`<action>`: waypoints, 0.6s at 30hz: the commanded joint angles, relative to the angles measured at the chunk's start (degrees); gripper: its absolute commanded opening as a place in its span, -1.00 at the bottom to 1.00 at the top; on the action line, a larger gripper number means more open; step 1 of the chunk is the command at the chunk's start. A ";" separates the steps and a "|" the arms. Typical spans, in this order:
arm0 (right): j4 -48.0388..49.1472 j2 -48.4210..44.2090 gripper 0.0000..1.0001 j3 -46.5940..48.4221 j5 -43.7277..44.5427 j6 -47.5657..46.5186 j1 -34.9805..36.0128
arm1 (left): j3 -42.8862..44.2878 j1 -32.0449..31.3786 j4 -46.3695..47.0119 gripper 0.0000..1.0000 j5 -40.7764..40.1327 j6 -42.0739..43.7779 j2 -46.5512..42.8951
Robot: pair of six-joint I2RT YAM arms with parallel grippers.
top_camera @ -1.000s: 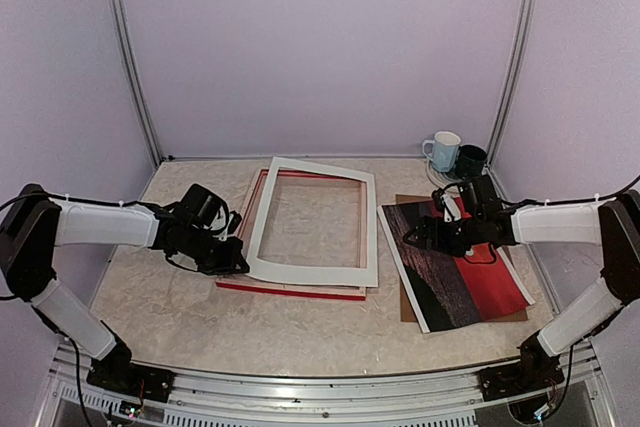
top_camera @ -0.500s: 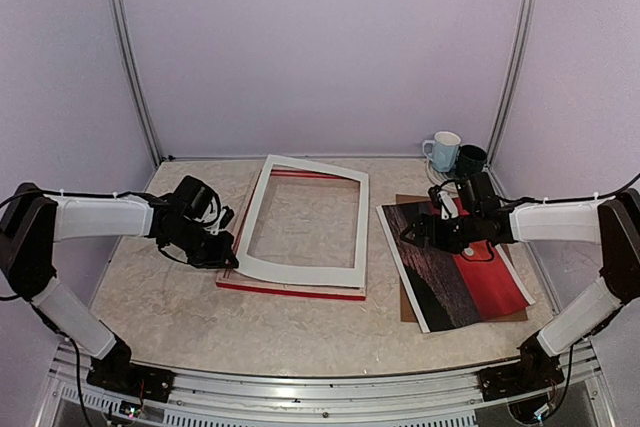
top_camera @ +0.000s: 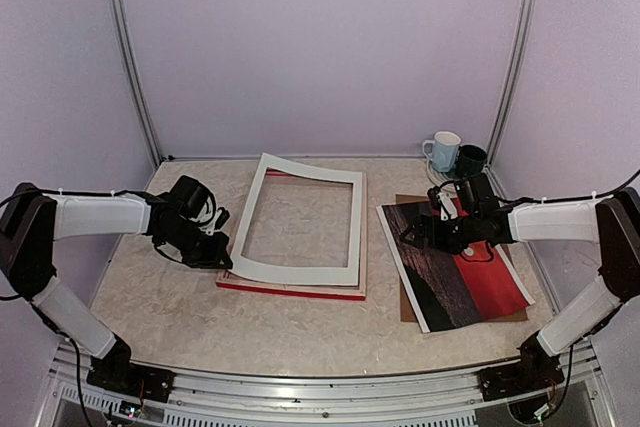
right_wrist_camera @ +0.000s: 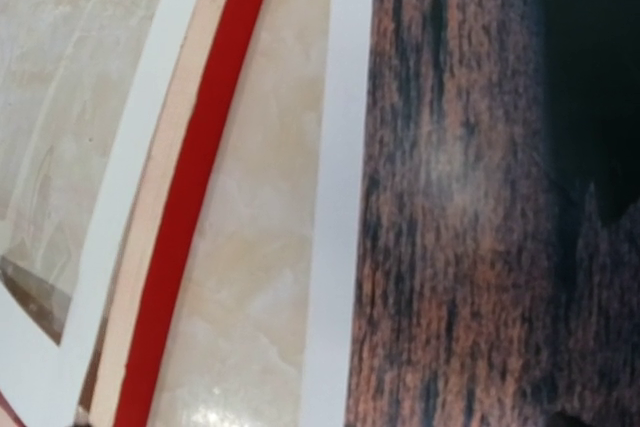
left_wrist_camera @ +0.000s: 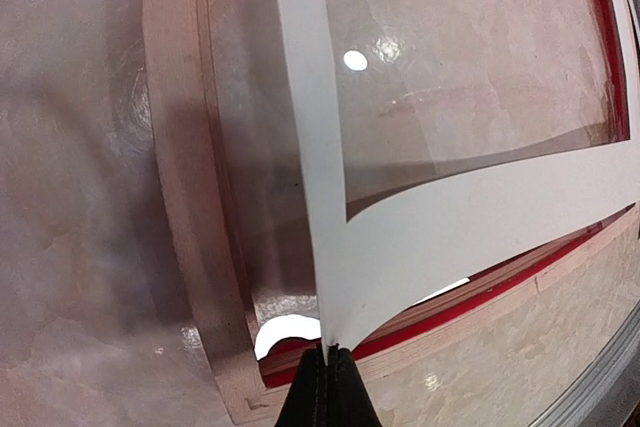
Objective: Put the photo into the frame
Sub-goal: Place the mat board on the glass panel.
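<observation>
- Left fingers (left_wrist_camera: 325, 377): closed tight on the near-left corner of the white mat (top_camera: 300, 272), a card with a window cut in it. They hold that corner raised, so the mat bows and tilts up off the frame (top_camera: 290, 290). The mat's right side appears to rest on the frame. The likely purpose is to shift the mat left so that it lines up over the frame.
- Frame: it lies flat on the counter (top_camera: 170, 317), left of centre. Pale wood faces upward and a red strip shows along the near edge. Its sides run roughly square to the counter's edges. Foreshortening prevents judging which side is the longer.
- Photo (top_camera: 470, 282), position: it lies print-side up on a brown backing board (top_camera: 407, 307). It sits to the right of the frame, with a bare strip of counter between them, and is not yet in the frame.
- Photo, axis: the long axis runs from far to near, with the near end swung to the right. The dark water band lies along the left long edge, toward the frame. The red sky lies along the right long edge.
- Right fingers (top_camera: 415, 237): spread wide and holding nothing visible, poised above the photo's far-left part. This probably places them to take the edge that faces the frame.
</observation>
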 commanded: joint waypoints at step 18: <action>1.41 1.56 0.96 1.82 -0.04 -0.12 1.34 | 1.64 1.97 -0.50 -1.00 6.65 2.03 -2.65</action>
